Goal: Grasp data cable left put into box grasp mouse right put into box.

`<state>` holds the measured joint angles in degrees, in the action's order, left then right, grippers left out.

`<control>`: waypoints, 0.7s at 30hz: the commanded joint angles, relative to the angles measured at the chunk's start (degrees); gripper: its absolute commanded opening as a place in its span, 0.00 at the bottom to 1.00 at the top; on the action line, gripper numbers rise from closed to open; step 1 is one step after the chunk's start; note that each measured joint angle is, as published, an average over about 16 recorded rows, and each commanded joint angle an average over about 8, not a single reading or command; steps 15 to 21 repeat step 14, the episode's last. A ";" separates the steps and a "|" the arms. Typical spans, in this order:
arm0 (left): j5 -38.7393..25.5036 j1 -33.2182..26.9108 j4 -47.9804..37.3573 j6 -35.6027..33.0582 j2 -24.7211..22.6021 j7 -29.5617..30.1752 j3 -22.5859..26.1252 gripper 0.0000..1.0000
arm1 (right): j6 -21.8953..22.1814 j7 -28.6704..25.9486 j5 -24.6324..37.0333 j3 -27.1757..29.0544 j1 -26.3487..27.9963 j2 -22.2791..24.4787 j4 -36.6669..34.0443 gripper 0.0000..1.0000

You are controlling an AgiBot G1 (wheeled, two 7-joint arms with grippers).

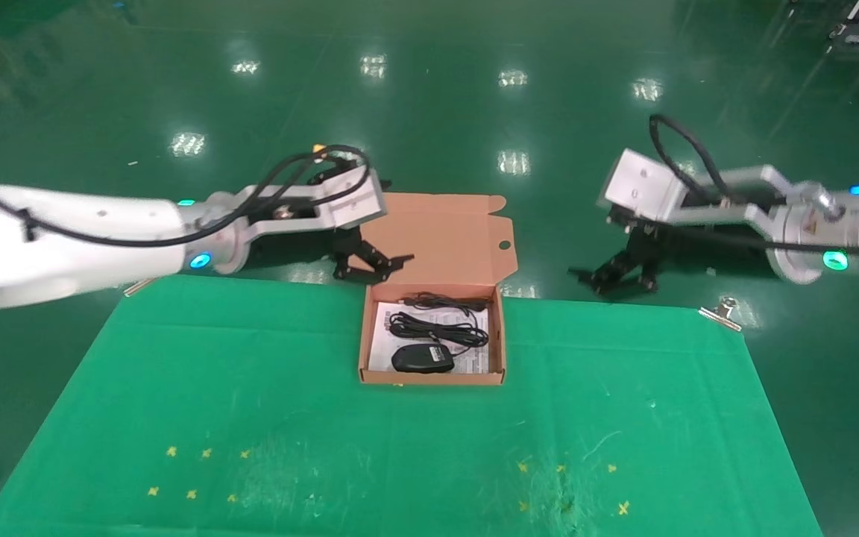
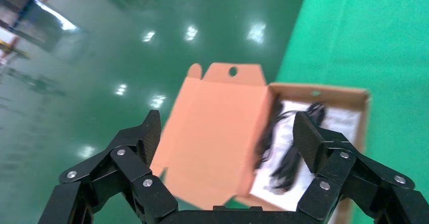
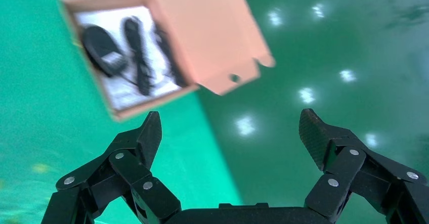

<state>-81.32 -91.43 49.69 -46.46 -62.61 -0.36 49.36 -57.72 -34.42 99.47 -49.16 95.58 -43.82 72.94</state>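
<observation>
The salmon-orange box (image 1: 364,350) stands open at the far middle of the green cloth, its flap lid (image 1: 441,239) folded back. Inside, on a white leaflet, the black mouse (image 1: 422,359) lies at the near side. The data cable (image 1: 444,302) lies along the hinge side. A thicker coil of cord (image 1: 438,329) lies between them. My left gripper (image 1: 370,266) hovers open beyond the table's far edge, left of the lid. My right gripper (image 1: 616,276) hangs open to the box's right, over the floor. The left wrist view shows the lid (image 2: 212,128) and both coils between the open fingers (image 2: 308,133).
The green cloth (image 1: 250,418) is held by a metal binder clip (image 1: 724,309) at the far right corner. Small yellow marks (image 1: 198,470) dot its near part. Glossy green floor (image 1: 474,112) lies beyond the far edge.
</observation>
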 commanded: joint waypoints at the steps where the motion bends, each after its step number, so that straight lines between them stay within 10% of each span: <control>1: 1.74 1.31 1.05 -1.73 1.21 0.49 -1.47 1.00 | -1.17 0.99 -2.41 1.39 -1.42 0.37 0.03 1.00; 21: 11.60 8.78 7.02 -11.53 8.11 3.27 -9.80 1.00 | -7.82 6.61 -16.10 9.26 -9.51 2.46 0.18 1.00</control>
